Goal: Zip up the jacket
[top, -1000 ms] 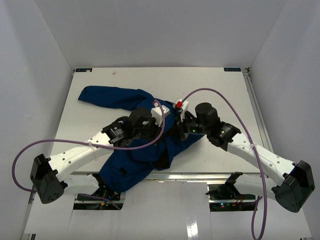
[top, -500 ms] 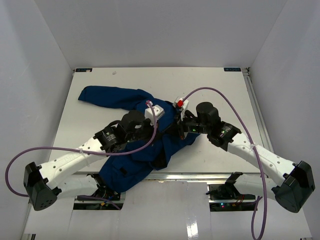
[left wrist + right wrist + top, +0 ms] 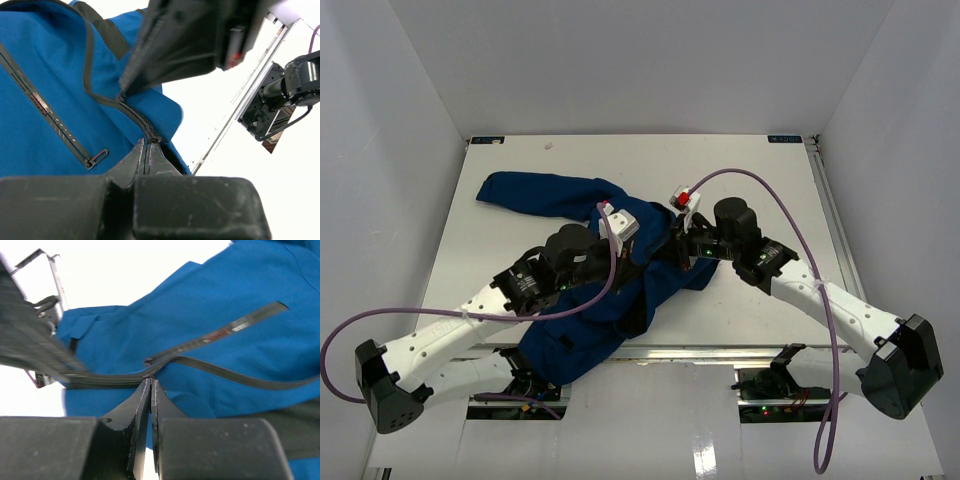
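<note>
The jacket (image 3: 570, 345) lies crumpled in the middle of the tabletop (image 3: 740, 170). One sleeve trails toward the far left and the other hangs over the near edge. Both of my arms meet over its front.

My left tool (image 3: 146, 150) is pinched shut on the near end of the zip (image 3: 135, 117), with no gap between its fingers. My right tool (image 3: 150, 382) is also pinched narrow, right where the two black zip tapes come together. I take that to be the slider, though I can't make out the pull tab.

The cloth looks light, soft and floppy, so it will bunch and drag rather than resist. I judge that the zip only runs if the tape is kept taut between the two grips. The places to hold are the stiff zip tape and the slider, not the loose blue fabric or the pocket zip (image 3: 55, 125) alongside.
</note>
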`<state>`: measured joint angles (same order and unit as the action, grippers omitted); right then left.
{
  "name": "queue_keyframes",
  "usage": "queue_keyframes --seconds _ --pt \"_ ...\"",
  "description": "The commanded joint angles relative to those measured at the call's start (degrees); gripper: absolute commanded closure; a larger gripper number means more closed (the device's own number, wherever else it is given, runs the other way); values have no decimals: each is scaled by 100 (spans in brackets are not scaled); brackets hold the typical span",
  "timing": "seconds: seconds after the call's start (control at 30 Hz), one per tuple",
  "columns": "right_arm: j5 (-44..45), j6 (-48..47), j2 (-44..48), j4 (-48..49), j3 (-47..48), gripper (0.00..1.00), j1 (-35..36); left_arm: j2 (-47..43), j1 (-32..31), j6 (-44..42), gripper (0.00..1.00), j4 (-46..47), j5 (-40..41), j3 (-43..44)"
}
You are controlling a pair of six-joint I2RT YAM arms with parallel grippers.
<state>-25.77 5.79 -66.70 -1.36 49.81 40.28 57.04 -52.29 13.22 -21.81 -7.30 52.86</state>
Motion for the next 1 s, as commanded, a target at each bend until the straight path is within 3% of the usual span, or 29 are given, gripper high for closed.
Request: queue_keyframes --seconds 0.0,0.1,0.3,0.63,0.73,0.83,0.97 --pt "480 -209 -217 -49 214 92 -350 -505 -27 93 100 247 -335 -3" --pt "793 -273 -353 -42 226 92 -571 -640 -27 151 100 222 -300 -12" --pt "1414 -303 -1221 -193 1121 92 -1267 -803 -33 312 100 203 -214 -128" --pt "3088 -481 -2121 313 2247 92 -1649 -1468 -35 295 100 51 -464 -185" --pt "3302 -346 -2473 530 2580 92 -2166 -1559 -34 173 100 -503 -253 381" --pt "2911 -43 -2653 681 2822 92 -2564 -1596 -27 58 100 -902 90 986" --pt "2869 -121 -2872 656 3301 92 -2798 -1468 -27 -217 100 -1312 723 1883"
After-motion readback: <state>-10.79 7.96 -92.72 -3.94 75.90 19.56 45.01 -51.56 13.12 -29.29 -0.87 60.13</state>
